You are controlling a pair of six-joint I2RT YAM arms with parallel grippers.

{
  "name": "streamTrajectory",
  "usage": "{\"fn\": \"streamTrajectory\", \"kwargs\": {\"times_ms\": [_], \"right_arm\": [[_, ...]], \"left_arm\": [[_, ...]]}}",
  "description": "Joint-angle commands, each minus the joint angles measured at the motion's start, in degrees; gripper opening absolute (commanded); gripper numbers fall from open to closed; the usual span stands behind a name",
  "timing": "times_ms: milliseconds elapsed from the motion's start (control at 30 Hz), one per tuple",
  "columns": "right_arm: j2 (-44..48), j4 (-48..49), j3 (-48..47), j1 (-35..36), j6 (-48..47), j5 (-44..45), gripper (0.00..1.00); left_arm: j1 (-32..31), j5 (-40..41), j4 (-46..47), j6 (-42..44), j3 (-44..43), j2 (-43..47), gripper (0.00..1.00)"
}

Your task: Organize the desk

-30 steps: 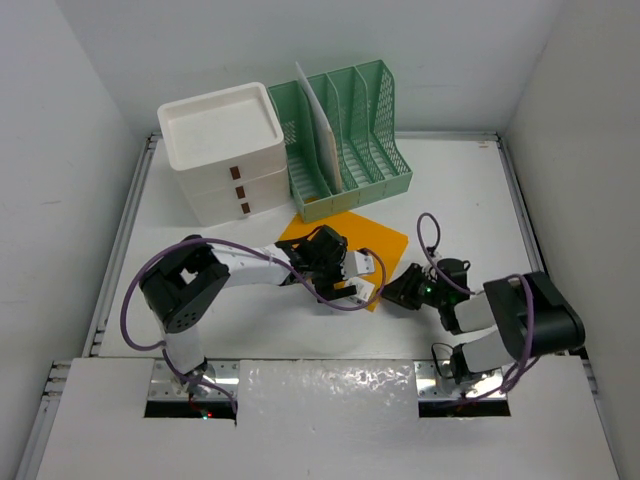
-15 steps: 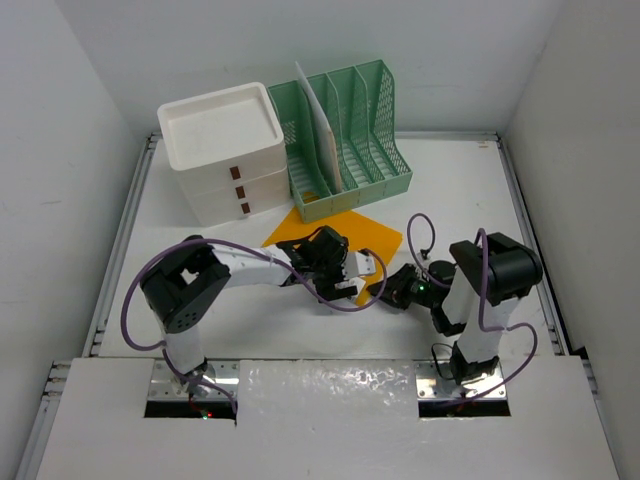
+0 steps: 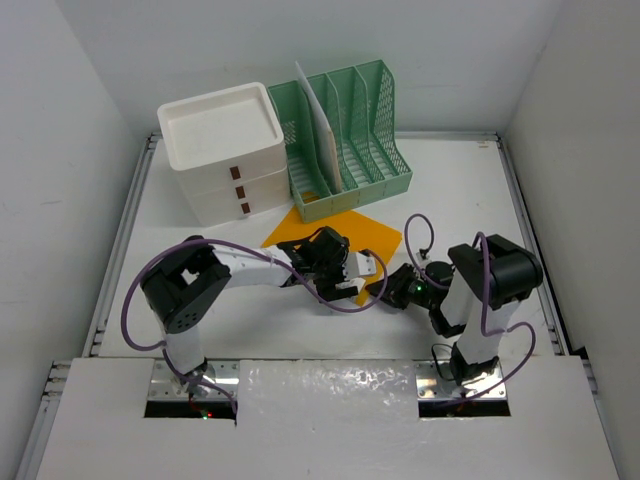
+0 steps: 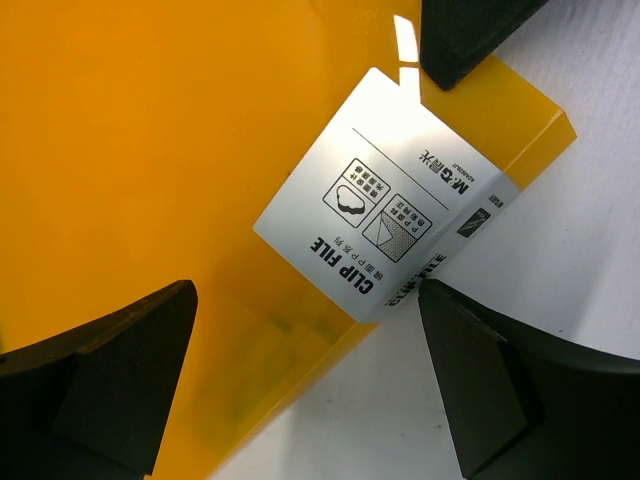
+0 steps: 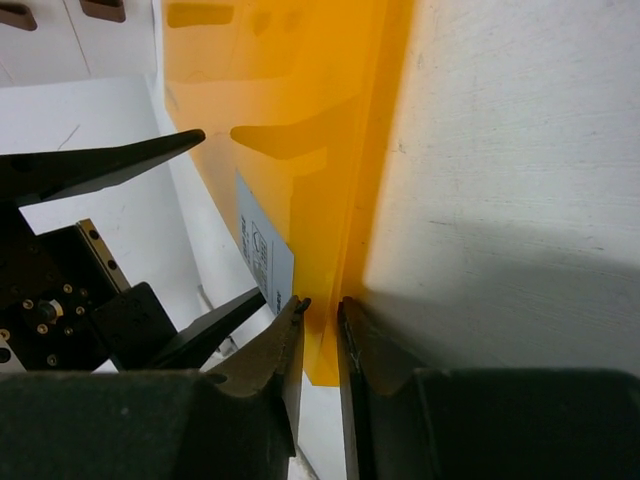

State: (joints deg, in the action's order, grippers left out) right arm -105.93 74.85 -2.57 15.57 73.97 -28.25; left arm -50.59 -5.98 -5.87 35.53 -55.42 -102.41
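Right wrist: right gripper [image 5: 320,305] pinches clip file [image 5: 290,120] edge.

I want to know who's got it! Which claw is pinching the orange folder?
The right claw: its fingers are squeezed onto the edge of the orange folder. The left claw is spread wide open above it.

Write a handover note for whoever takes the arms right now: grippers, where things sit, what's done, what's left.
Left gripper: open, straddling the labelled corner of the orange clip file.
Right gripper: shut on that file's edge.
The file sits on the desk in front of the green mesh file rack, not yet filed.
Done: a white document stands in the rack's left slot.
Left: probably slot the file into the rack.
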Motion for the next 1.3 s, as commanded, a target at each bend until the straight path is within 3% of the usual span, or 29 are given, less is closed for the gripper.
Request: {"fn": "streamTrajectory", "kwargs": {"times_ms": [0, 67, 167, 600, 733, 800, 900, 1067, 1167, 1233, 1267], "right_arm": [[2.3, 21.1, 7.0, 0.9, 0.3, 1.9, 0.19], [5.5, 18.9, 8.5, 0.9, -0.1, 3.0, 0.29], [9.0, 12.5, 9.9, 0.9, -1.6, 4.3, 0.35], [16.5, -2.8, 10.7, 2.0, -4.0, 5.7, 0.36], [12.9, -0.1, 8.3, 2.6, -3.8, 5.8, 0.34], [10.5, 6.3, 7.2, 3.5, -1.3, 5.7, 0.34], [4.3, 16.2, 4.9, 4.8, 2.7, 5.0, 0.33], [1.4, 22.0, 5.4, 5.3, 5.6, 5.5, 0.31], [3.3, 21.7, 7.0, 5.3, 4.6, 6.6, 0.29], [4.2, 21.2, 7.2, 5.2, 4.3, 6.5, 0.24], [5.2, 20.5, 6.6, 5.2, 3.9, 6.5, 0.16]], "left_arm": [[-0.7, 2.1, -4.2, 1.3, 2.7, -3.8, 0.94], [-0.7, 2.1, -4.2, 1.3, 2.7, -3.8, 0.93], [-0.7, 2.1, -4.2, 1.4, 2.9, -3.5, 0.94], [-0.7, 2.3, -4.0, 1.4, 2.8, -3.7, 0.94], [-1.1, 4.5, -2.7, 0.9, 2.9, -3.4, 0.94], [-2.7, 5.8, -1.3, 1.2, 3.1, -2.9, 0.95], [-7.2, 15.5, 3.8, 4.4, 5.6, -2.2, 0.98], [-10.5, 25.5, 15.2, 7.0, 7.6, -5.2, 1.0], [-10.6, 27.9, 21.0, 9.1, 10.0, -5.4, 0.88], [-10.7, 27.1, 22.0, 9.9, 10.9, -5.2, 0.67], [-11.0, 26.5, 22.0, 10.1, 10.9, -5.2, 0.58]]}}
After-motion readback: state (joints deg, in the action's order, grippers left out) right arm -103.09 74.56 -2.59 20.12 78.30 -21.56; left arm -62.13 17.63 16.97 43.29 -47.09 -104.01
